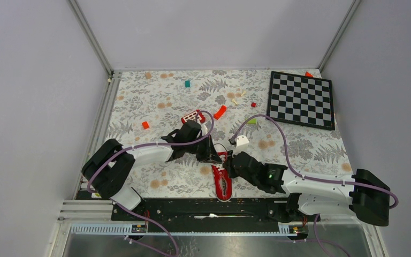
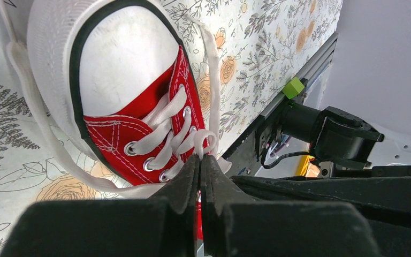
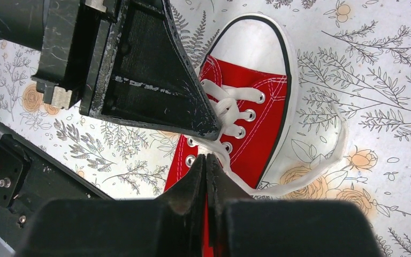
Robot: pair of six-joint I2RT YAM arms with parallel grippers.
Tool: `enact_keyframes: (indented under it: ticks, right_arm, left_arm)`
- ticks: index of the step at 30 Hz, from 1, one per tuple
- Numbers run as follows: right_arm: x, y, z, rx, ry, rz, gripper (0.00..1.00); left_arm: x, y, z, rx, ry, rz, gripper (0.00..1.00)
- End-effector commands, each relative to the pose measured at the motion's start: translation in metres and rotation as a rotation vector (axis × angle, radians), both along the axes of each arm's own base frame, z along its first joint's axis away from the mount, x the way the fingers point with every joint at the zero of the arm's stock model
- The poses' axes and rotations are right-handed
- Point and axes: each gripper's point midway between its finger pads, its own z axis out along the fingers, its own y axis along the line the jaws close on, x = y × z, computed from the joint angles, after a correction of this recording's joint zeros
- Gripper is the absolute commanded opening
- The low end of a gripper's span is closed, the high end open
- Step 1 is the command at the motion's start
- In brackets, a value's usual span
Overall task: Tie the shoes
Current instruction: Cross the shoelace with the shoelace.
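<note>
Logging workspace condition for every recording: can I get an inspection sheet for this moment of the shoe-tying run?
Surface: floral-print table cover, flat, no spills seen.
Job's things: small red canvas sneaker with white toe cap near the arm bases; white laces untied, one end trailing on the cover.
Clutter: black-and-white chessboard, red rectangular block with white squares, curved red-orange piece, small scattered blocks.
Grippers: left gripper shut on a lace; right gripper shut at the laces, hold unclear.
Cables: purple cables looped along both arms.
Surroundings: plain grey walls; metal frame rails.
</note>
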Motion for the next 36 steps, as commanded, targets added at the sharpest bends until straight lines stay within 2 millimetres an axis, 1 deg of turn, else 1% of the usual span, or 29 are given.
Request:
enact_keyframes:
  ticks: [1,2,4,10,15,20,26,32,36]
  right_arm:
    - [0.005,0.003,0.010,0.021,-0.011,-0.013,0.04]
    - [0.005,0.004,0.008,0.011,-0.008,-0.010,0.09]
    - [0.006,0.006,0.007,-0.011,-0.010,0.003,0.14]
    - [0.010,0.010,0.005,-0.034,-0.018,0.008,0.15]
    - [0.014,0.007,0.002,-0.054,-0.026,-0.005,0.15]
    - [0.017,0.005,-0.008,-0.084,-0.015,-0.007,0.17]
    - [0.018,0.005,-0.014,-0.093,-0.006,-0.009,0.26]
    - [0.020,0.010,-0.009,-0.073,-0.011,0.005,0.26]
    - [0.017,0.016,-0.008,-0.057,-0.001,0.031,0.26]
  left_arm:
    - [0.003,-0.005,0.010,-0.040,-0.030,-0.018,0.00]
    - [0.004,-0.005,0.010,-0.039,-0.031,-0.018,0.00]
    - [0.004,-0.005,0.010,-0.039,-0.030,-0.018,0.00]
    - [0.004,-0.005,0.011,-0.039,-0.030,-0.018,0.00]
    - [0.004,-0.005,0.011,-0.040,-0.033,-0.019,0.00]
    - [0.004,-0.005,0.012,-0.040,-0.032,-0.019,0.00]
    - [0.004,-0.005,0.012,-0.041,-0.032,-0.019,0.00]
    - [0.005,-0.006,0.013,-0.041,-0.035,-0.020,0.00]
    - [0.005,-0.007,0.012,-0.039,-0.032,-0.023,0.00]
